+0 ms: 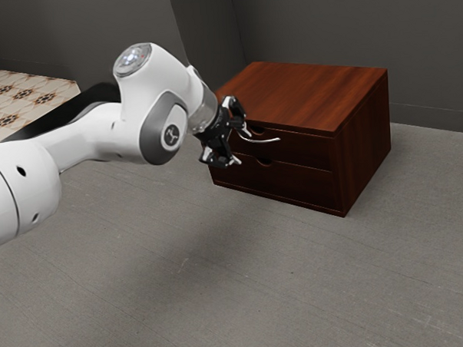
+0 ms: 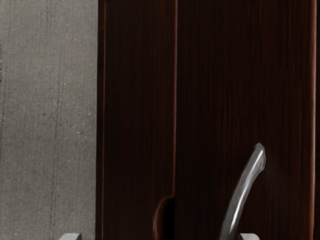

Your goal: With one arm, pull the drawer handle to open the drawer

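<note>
A dark red-brown wooden cabinet (image 1: 309,93) stands on the grey floor with two drawers in its front. The upper drawer (image 1: 303,149) carries a curved silver handle (image 1: 262,139), and its front looks flush with the lower drawer (image 1: 293,182). My black gripper (image 1: 234,136) is at the handle's end nearer the exterior view's left, a little short of the drawer front. In the wrist view the handle (image 2: 243,195) rises beside one of my fingertips (image 2: 248,236), while the other fingertip sits far off to the side. The gripper is open, with the handle between the fingers and close to one of them.
Bare grey floor (image 1: 221,281) spreads in front of the cabinet and around it. A patterned tiled patch (image 1: 20,94) lies at the back on the exterior view's left, and dark walls close the room behind. My white arm (image 1: 99,141) reaches in from that left side.
</note>
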